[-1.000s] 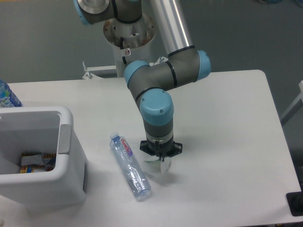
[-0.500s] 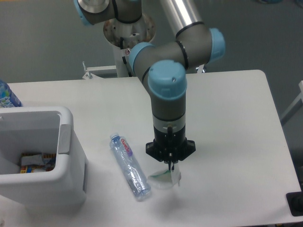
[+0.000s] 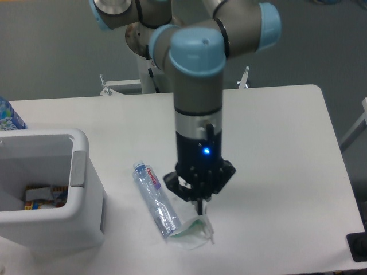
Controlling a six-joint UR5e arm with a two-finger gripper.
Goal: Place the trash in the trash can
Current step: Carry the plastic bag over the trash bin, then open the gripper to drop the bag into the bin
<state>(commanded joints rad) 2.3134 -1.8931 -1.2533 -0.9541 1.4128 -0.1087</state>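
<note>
Near the front edge of the table (image 3: pixel 275 143), I have the gripper (image 3: pixel 199 211) directly above the crumpled wrapper (image 3: pixel 192 234), with the fingers pointing down at a clear tilt. The fingers appear pressed together on the wrapper's upper fold, and the wrapper hangs below them. Its lower edge hangs well above the tabletop.

The crushed bottle (image 3: pixel 156 200) lies flat on the table just left of the wrapper, cap end pointing toward me. Its near end is well below the wrapper. The trash can (image 3: pixel 80 172) stands at the left edge, well apart from the gripper, with some packaging already inside. A blue-labelled bottle (image 3: pixel 8 116) stands behind it and is not part of the job.

Procedure for this step, in my judgement:

1. Confirm the pinch holds before travelling. The film is thin and may slip.
2. Keep the wrapper well clear of the bottle so it does not drag the bottle along.
3. Gain height above the thick rim before moving left.
4. Release only when the wrapper hangs over the open interior, not over the rim.

The bottle remains for a second pass.
</note>
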